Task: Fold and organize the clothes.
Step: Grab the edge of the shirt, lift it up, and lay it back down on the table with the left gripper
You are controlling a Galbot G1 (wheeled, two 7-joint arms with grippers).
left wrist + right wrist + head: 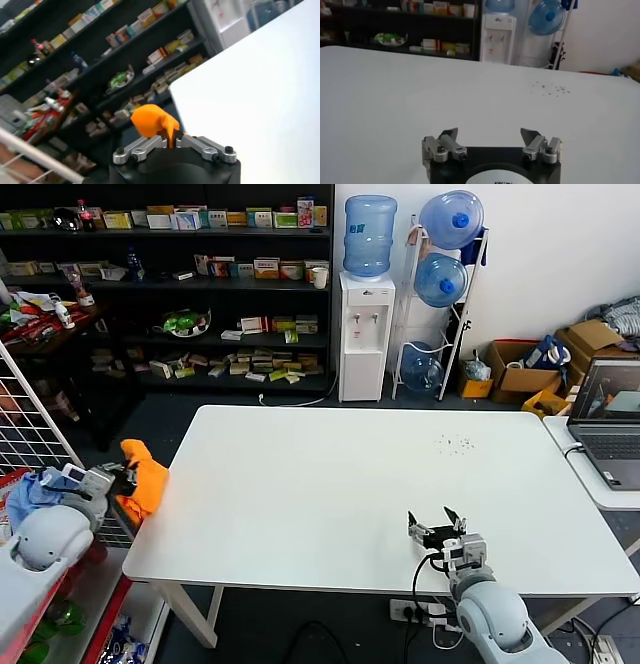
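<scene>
Nearest you, your left gripper (128,476) hangs just off the white bench's (330,484) left edge with jaws clamped on the bunched orange T-shirt (146,480), while your right gripper (436,528) rests over the bench's near right side, jaws wide open, empty.

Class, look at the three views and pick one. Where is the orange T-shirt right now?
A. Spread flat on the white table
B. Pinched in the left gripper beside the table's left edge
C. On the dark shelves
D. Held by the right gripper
B: the left gripper is shut on the bunched orange T-shirt off the white table; the right gripper is open and empty.
</scene>
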